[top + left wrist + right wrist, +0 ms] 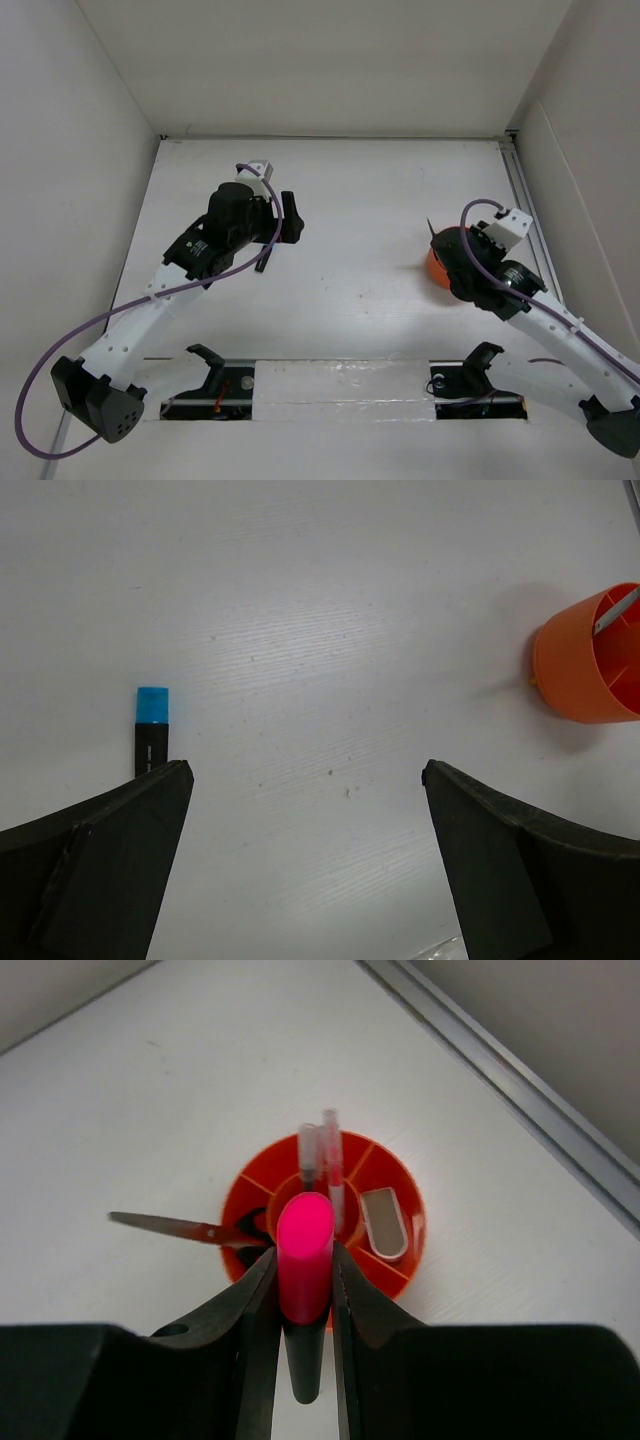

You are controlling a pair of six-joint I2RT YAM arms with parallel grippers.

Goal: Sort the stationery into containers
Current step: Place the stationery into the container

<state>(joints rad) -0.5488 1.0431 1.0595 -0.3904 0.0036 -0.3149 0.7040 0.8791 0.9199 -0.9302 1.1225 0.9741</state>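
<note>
Above the round, divided orange cup (372,1165), the right tool (304,1260) pinches a glossy pink marker (305,1230); the left tool (305,775) gapes.

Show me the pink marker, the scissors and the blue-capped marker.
pink marker (305,1260), right wrist view, on its pink end.
scissors (170,1227), right wrist view, on the blade.
blue-capped marker (152,740), left wrist view, on its black barrel.

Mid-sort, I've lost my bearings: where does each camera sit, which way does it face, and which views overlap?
Top external: above and behind the bases, looking down at the table; both arms show, left gripper and right gripper.
Left wrist: on the left wrist, facing down along its open fingers at a blue-capped marker.
Right wrist: facing down past fingers shut on a pink marker into the orange cup.
Shared: the orange cup appears in all three.
</note>
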